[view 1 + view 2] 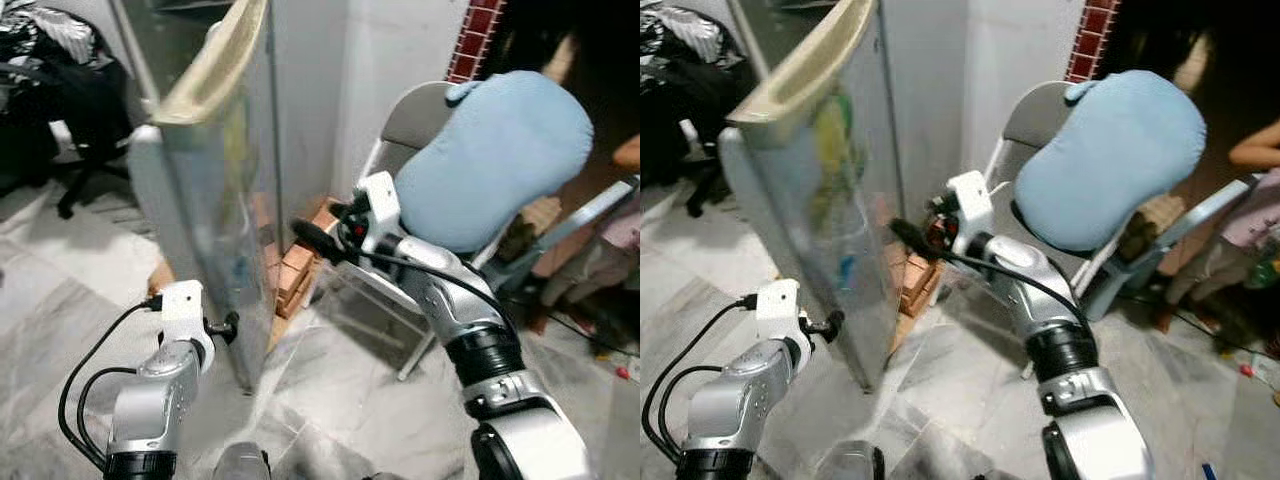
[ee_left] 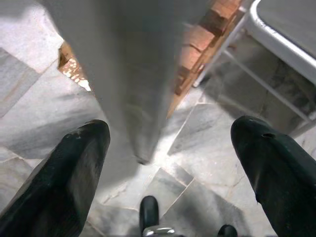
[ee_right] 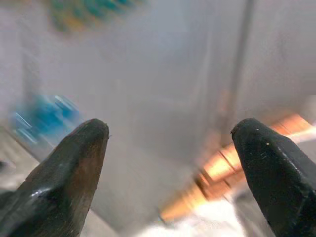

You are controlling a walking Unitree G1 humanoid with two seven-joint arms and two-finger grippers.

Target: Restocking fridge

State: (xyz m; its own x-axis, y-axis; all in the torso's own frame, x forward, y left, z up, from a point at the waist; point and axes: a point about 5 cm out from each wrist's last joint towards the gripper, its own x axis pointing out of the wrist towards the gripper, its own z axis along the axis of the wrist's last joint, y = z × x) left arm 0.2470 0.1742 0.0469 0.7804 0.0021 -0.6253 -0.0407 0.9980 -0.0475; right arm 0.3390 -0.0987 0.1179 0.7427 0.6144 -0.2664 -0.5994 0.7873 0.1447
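We see the fridge door [image 1: 205,190] swung open, standing edge-on before us with its lower corner just above the marble floor [image 1: 60,320]. Our left end effector [image 2: 163,163] hovers close to that lower edge, fingers [image 2: 74,168] spread wide, holding nothing. Our right end effector [image 3: 170,148] reaches toward the door's outer face from the other side, fingers spread too and empty. Behind the door, stacked bricks [image 1: 295,262] sit at the foot of the wall. A folding chair [image 1: 415,125] bearing a blue cushion [image 1: 495,155] stands just beside our right arm, narrowing the room there. A person [image 1: 610,240] stands at the far right.
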